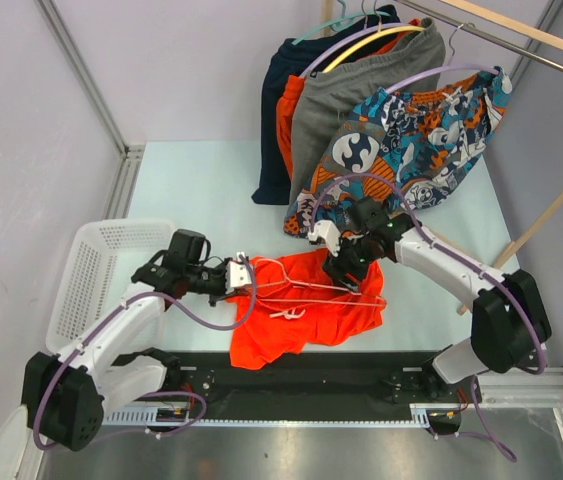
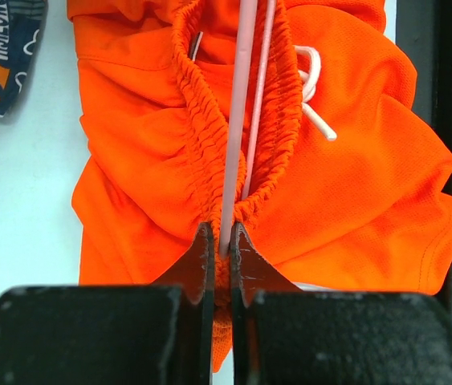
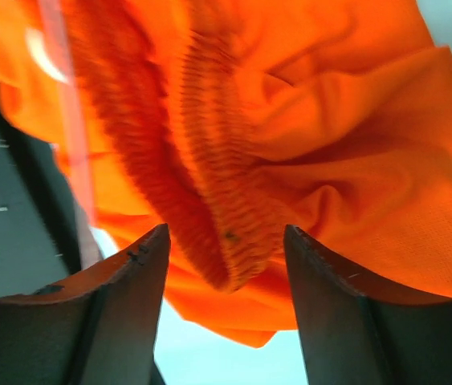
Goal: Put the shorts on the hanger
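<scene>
Pale table (image 1: 191, 190) carries orange shorts (image 1: 301, 322) and white basket (image 1: 111, 227).

The top view looks steeply down from above the near edge over the whole desk (image 1: 181, 180). The left wrist view sits just behind the left claw (image 2: 221, 234), facing along the hanger (image 2: 242, 120) into the shorts (image 2: 354, 184). The right wrist view looks past the right claw (image 3: 226, 233), very close. All three share the shorts.

1. From above we see bright, even light and faint shadows on the pale blue table top (image 1: 191, 180).
2. Our right wrist view blurs the bright orange-red fabric shorts (image 3: 354, 160), worst toward ten o'clock.
3. Our left wrist view is crisp.
</scene>
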Available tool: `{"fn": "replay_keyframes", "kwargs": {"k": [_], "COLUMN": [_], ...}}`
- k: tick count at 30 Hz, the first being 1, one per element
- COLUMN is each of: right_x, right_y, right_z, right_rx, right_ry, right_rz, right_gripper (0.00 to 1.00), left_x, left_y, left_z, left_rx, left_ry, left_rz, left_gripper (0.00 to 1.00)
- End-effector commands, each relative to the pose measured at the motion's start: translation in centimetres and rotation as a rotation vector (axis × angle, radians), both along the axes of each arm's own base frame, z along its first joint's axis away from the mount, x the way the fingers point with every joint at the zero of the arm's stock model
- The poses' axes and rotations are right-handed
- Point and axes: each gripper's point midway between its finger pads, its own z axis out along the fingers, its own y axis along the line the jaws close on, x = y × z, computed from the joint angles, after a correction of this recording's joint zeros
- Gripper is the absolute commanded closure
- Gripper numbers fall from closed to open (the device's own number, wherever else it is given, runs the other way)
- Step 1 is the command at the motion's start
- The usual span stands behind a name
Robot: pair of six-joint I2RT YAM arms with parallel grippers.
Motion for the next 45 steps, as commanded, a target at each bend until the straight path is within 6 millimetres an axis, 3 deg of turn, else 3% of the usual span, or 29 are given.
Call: {"fn": "replay_keyframes", "kwargs": {"k": [1,5,7,8,9,13,18,26,34,39,41,45], "right_x": [1.4,1.3,1.9,2.2,2.4,2.4,1.6,0.1,-0.8,-0.2,-0.1,0.2], "right_y": [-0.9,-2.3,-3.0,-3.3,-3.7,-5.9,-9.6,-13.3,-12.9,-12.5,-11.7,-10.0], "right_z": [-2.5,-4.2,-4.6,-4.8,-4.8,-3.9,-1.8,-0.3,1.8,2.9,3.6,4.6], "right_rx": [-0.081,-0.144,-0.149,-0.159,-0.162,-0.166,-0.177,-0.205,-0.174,-0.150,-0.126,-0.087], "right_ry": [-0.044,-0.043,-0.052,-0.056,-0.052,-0.047,-0.048,-0.061,-0.120,-0.150,-0.157,-0.172], "right_rz": [0.006,-0.009,-0.037,-0.048,-0.061,-0.092,-0.145,-0.165,-0.142,-0.166,-0.164,-0.163], "right_gripper": [0.39,0.41,0.48,0.54,0.69,1.00,1.00,1.00,1.00,1.00,1.00,1.00], "left_x": [-0.4,-0.3,-0.2,0.0,0.1,2.0,4.7,5.7,7.1,7.5,7.8,7.6], "left_y": [0.1,0.4,0.5,0.6,0.8,2.3,5.3,7.1,8.4,8.5,8.1,5.0], "left_z": [0.4,-0.1,-0.1,-0.2,-0.3,-0.5,-0.9,-2.7,-3.8,-3.6,-3.7,-2.8], "left_rx": [-0.014,0.009,0.014,0.024,0.033,0.086,0.161,0.260,0.379,0.415,0.424,0.425], "left_ry": [0.002,0.026,0.021,0.015,0.013,-0.001,-0.040,-0.029,-0.027,-0.072,-0.079,-0.131], "left_rz": [0.022,0.042,0.045,0.053,0.058,0.145,0.245,0.253,0.247,0.230,0.231,0.200], "left_gripper": [1.00,1.00,1.00,1.00,1.00,1.00,1.00,1.00,1.00,1.00,1.00,1.00]}}
